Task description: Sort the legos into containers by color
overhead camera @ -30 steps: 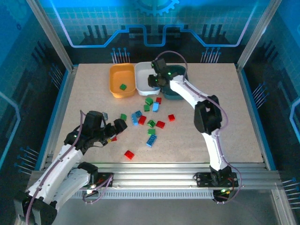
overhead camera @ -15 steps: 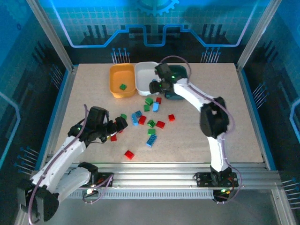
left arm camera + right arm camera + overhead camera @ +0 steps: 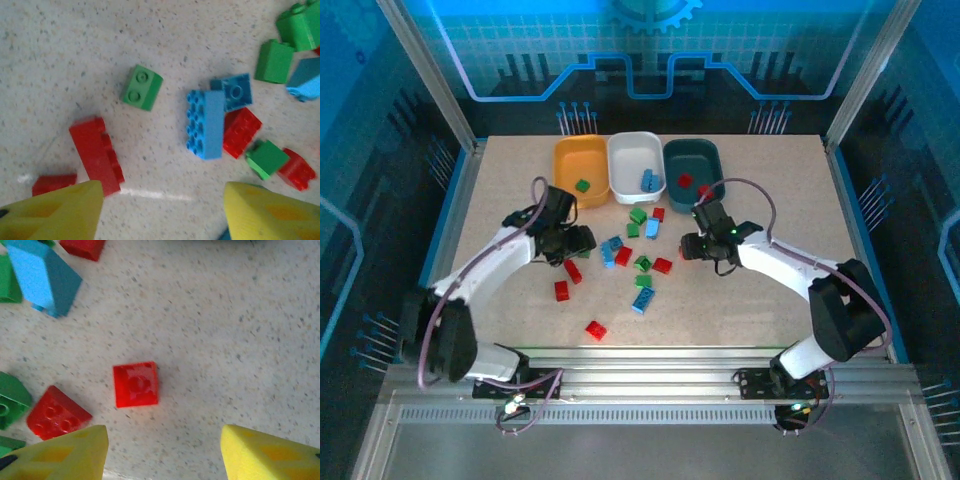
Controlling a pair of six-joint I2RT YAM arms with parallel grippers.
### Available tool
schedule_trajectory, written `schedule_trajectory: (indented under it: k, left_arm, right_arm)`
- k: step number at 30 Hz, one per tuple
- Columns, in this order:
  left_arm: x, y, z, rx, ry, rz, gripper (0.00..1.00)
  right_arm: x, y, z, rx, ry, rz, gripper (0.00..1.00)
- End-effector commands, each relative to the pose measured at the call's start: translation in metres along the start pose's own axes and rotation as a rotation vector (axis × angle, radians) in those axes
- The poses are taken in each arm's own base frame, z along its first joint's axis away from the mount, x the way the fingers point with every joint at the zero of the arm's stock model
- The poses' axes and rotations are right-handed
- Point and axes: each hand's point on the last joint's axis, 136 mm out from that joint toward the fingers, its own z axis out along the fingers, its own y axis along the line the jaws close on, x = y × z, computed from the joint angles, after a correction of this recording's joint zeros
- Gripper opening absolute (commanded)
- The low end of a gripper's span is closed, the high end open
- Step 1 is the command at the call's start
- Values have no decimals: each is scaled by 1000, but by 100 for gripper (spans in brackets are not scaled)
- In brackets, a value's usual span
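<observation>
Two hazards are showing right at the fingertips. On the left gripper (image 3: 162,195), one yellow finger (image 3: 60,215) is hanging just beside a long red brick (image 3: 97,155) lying slantwise. Closing from here could, by my reading, clip its end and flick it aside rather than seat it. On the right gripper (image 3: 164,436), a small red brick (image 3: 136,384) is lying ahead of the gap and nearer one finger (image 3: 65,452) than the other, so a straight drop might shove it instead of straddling it. Both pairs of fingers are standing well apart with bare table between them, gripping nothing. Whether the left finger is brushing the long red brick, I cannot tell. Beyond the left fingers a green two-stud brick (image 3: 141,87) is sitting alone, while a long blue brick (image 3: 206,123) is pressing against a darker blue brick (image 3: 232,91) and a red brick (image 3: 241,131). A pick from that cluster is likely to drag its neighbours. From above, the loose legos (image 3: 643,263) are lying scattered mid-table between the arms. At the far edge three trays are sitting side by side: the orange-yellow tray (image 3: 570,160) holding a green piece (image 3: 582,185), the white tray (image 3: 630,150) a blue piece (image 3: 647,180), and the teal tray (image 3: 705,155) two red pieces (image 3: 685,181). The trays are so close together that a careless release could land a red brick in the white one.
</observation>
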Motion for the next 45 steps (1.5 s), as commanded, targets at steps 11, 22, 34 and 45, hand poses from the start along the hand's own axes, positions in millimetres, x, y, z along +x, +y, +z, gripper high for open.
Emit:
schedule_trajectory:
  k: [11,22,34,45]
  left_arm:
    - [-33,11,80,-242,84,223,58]
    - [-15,22,100,-252,131,208,41]
    - [-25,13,84,-231,90,199,29]
    - [-91,-37,20,-160,-65,207,29]
  right_arm:
    - [-20,-27,-32,-30,-120,89,62]
    - [-16,-40,-38,-29,-129,125,61]
    - [-17,-40,-38,-33,-128,129,61]
    - [-20,-36,-40,-53,-130,132,61]
